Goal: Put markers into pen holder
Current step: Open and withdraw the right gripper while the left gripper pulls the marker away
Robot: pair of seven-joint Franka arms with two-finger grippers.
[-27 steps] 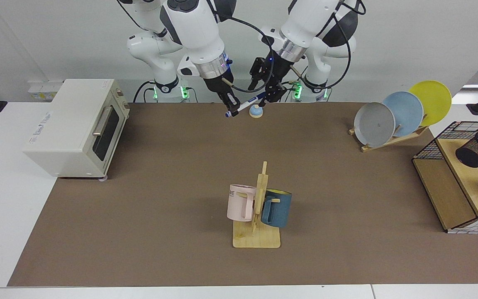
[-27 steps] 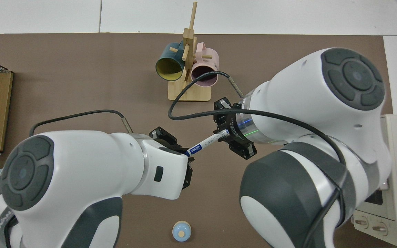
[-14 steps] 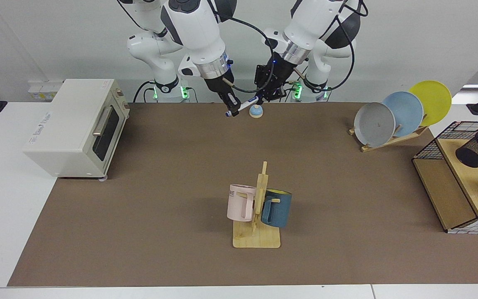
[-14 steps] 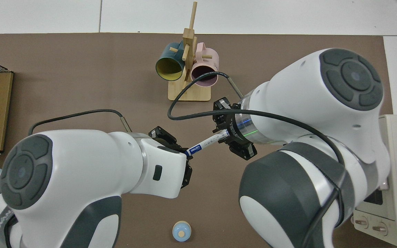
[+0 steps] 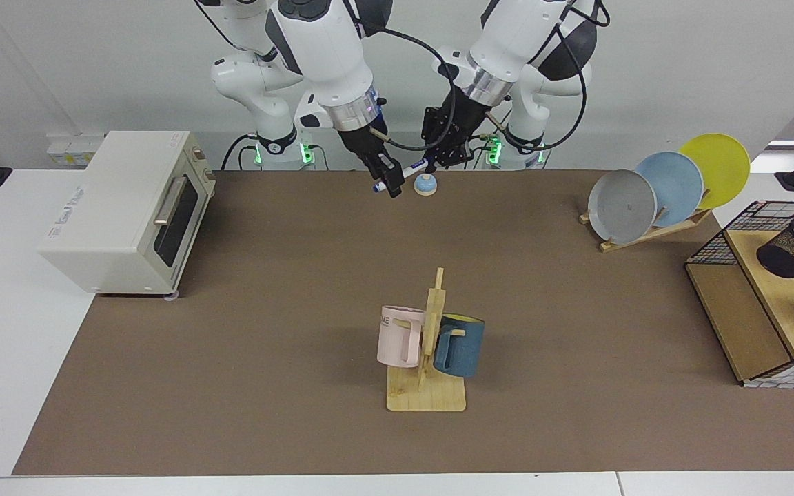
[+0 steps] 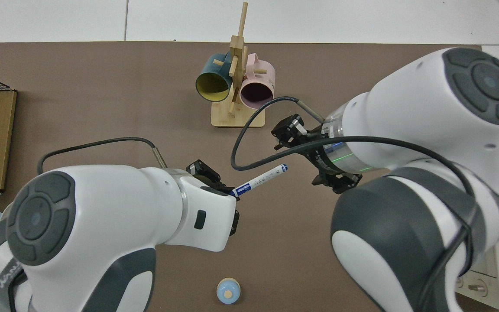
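The marker (image 5: 411, 169) (image 6: 260, 177), white with blue ends, hangs tilted in the air at the far middle of the table. My left gripper (image 5: 436, 158) (image 6: 231, 193) is shut on its labelled end. The marker's other end is free in the top view. My right gripper (image 5: 388, 182) stands open just beside that free end, and its fingers are visible in the top view. The pen holder (image 5: 793, 246), a black mesh cup, lies tilted on a wooden shelf at the facing view's right edge.
A wooden rack with a pink and a blue mug (image 5: 428, 358) stands mid-table. A toaster oven (image 5: 128, 207) sits at that view's left and a plate rack (image 5: 666, 189) at its right. A wire basket shelf (image 5: 714, 251) surrounds the holder. A small blue dome (image 5: 425, 184) sits below the grippers.
My right gripper has let go of the marker and drawn back from it. The left gripper keeps hold of the marker, which has stayed nearly in place.
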